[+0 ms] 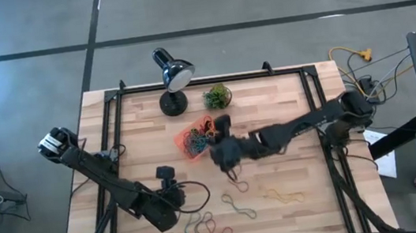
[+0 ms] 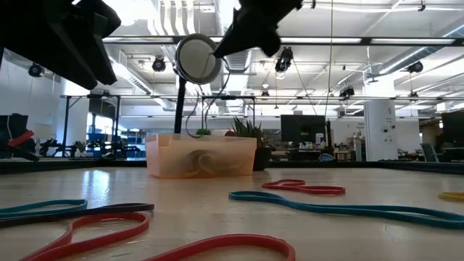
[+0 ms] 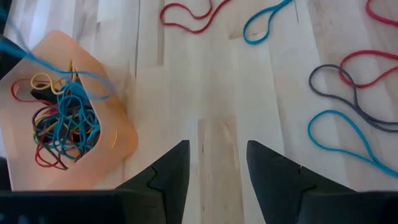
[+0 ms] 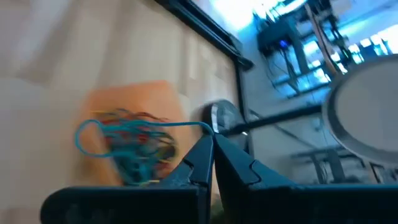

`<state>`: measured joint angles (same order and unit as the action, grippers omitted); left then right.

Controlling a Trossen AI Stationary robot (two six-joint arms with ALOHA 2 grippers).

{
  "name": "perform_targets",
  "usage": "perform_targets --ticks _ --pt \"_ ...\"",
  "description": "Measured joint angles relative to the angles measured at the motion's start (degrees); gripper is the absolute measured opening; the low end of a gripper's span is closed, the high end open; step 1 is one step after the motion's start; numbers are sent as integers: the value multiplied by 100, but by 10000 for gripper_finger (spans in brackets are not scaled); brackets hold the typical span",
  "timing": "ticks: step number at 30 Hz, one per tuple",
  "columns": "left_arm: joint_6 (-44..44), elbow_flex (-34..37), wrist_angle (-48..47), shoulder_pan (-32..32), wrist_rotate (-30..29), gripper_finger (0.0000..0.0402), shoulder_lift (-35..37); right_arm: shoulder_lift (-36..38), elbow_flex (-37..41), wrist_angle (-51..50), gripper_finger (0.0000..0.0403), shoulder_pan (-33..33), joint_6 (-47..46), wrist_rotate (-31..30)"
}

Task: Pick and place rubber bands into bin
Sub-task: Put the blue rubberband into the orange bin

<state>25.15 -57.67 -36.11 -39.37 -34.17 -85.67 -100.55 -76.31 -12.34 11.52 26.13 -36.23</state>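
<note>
**Blue band pinched above the bin, release comes next**

My right end effector [image 4: 211,155] is clamped shut on a blue rubber band [image 4: 118,134], fingertips meeting at a point with the band trailing away from them as a long loop. That loop hangs out toward the bin [image 1: 197,138], which sits just beyond the fingertips and a little below; the band's long axis runs from the tips straight across the bin's heap of bands. From overhead the right end effector [image 1: 224,153] is at the bin's near corner, not yet square over its middle, so I judge the drop wants a small reach farther in over the bin before the fingers part.

My left end effector [image 3: 217,168] waits open, well away from the bin, over bare surface [image 1: 287,115] beside the loose bands [image 1: 206,228] still lying there.
</note>
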Motion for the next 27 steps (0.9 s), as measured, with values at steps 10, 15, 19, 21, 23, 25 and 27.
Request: perform_targets --ticks 10,15,19,21,23,25,27 --pt "-4 0 -49 -16 -4 144 0 0 2 717 8 -990 203 741" --pt "-43 2 -47 -13 -7 144 0 -13 13 720 8 -1293 -205 1433" --pt "-46 48 -46 -13 -48 144 0 -172 13 741 8 -1446 -454 1954" --pt "-46 101 -43 -11 -70 144 0 -311 17 737 8 -1508 -581 2106" --pt "-40 152 -38 -11 -72 144 0 -454 20 743 8 -1548 -730 2177" --pt "-12 201 -41 -11 -74 144 0 -608 20 752 8 -1573 -842 2207" --pt "0 246 -30 -9 -75 144 0 -720 13 693 11 -1601 -867 2419"
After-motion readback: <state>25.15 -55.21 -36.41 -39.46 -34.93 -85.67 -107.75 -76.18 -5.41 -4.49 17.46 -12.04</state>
